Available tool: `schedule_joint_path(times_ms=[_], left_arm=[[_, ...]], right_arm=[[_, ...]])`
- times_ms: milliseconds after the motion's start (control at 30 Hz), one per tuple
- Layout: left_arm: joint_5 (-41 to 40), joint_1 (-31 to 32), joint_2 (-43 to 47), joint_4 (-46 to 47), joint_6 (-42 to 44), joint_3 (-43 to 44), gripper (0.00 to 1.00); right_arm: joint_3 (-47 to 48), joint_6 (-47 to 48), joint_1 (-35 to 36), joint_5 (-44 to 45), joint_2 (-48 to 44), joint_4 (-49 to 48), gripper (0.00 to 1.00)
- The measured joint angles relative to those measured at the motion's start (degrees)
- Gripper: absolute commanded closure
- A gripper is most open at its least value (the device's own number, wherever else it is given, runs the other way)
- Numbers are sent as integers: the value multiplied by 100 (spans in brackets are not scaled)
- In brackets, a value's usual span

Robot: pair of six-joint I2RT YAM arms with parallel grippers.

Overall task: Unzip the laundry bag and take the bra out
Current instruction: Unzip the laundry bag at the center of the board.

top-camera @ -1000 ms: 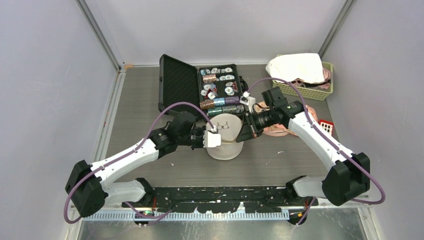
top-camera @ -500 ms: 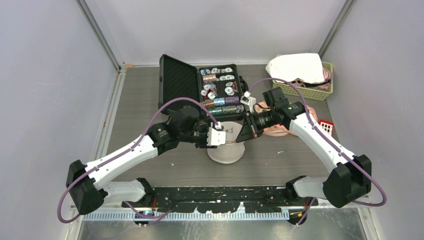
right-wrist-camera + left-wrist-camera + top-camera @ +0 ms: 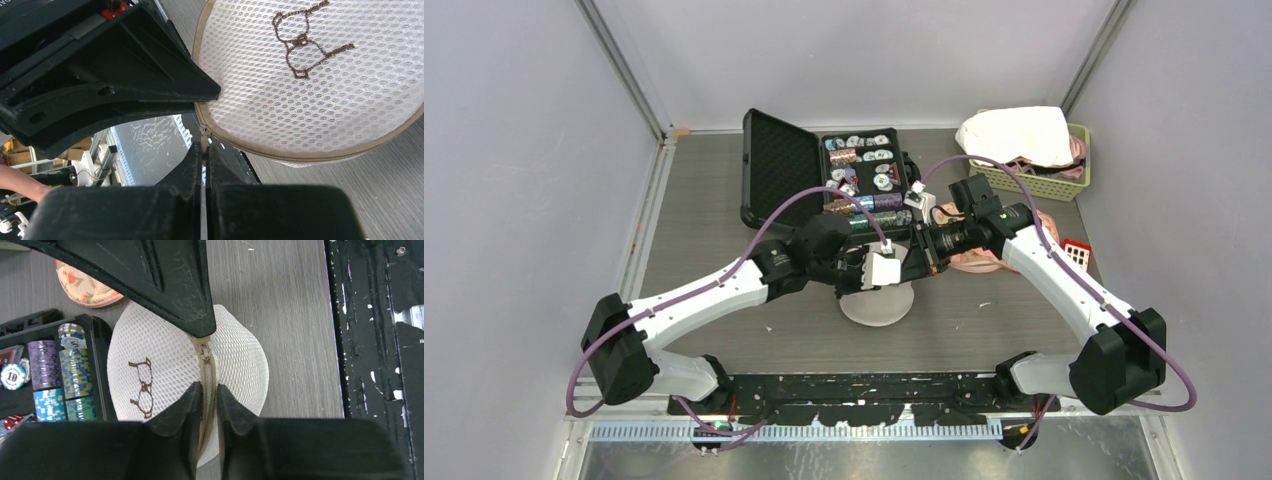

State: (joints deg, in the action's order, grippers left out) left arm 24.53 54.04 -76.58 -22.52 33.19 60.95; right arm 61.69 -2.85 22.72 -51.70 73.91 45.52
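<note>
Now the laundry bag (image 3: 879, 305) is held up over the tabletop (image 3: 984, 320), its zipper (image 3: 208, 371) running 6 to 12 o'clock from the left gripper (image 3: 207, 395), nearly closed astride it, whether pinching I cannot tell, to the right gripper (image 3: 204, 144), clamped on the zipper pull (image 3: 202, 347).

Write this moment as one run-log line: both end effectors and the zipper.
left end effector: nearly closed astride zipper | right end effector: shut on zipper pull | zipper: appears closed
</note>
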Motion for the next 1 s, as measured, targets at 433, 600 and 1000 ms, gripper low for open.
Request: schedule_joint_path(times_ms=[433, 600, 1000], left_arm=[[-181, -17, 549, 299, 223, -656, 100], [-205, -129, 852, 299, 678, -994, 100], [-175, -752, 1115, 481, 1427, -1578, 90]], right_arm=[[0, 251, -2, 85, 0, 131, 99], [0, 476, -50, 166, 20, 297, 99], [70, 693, -142, 251, 72, 393, 99]])
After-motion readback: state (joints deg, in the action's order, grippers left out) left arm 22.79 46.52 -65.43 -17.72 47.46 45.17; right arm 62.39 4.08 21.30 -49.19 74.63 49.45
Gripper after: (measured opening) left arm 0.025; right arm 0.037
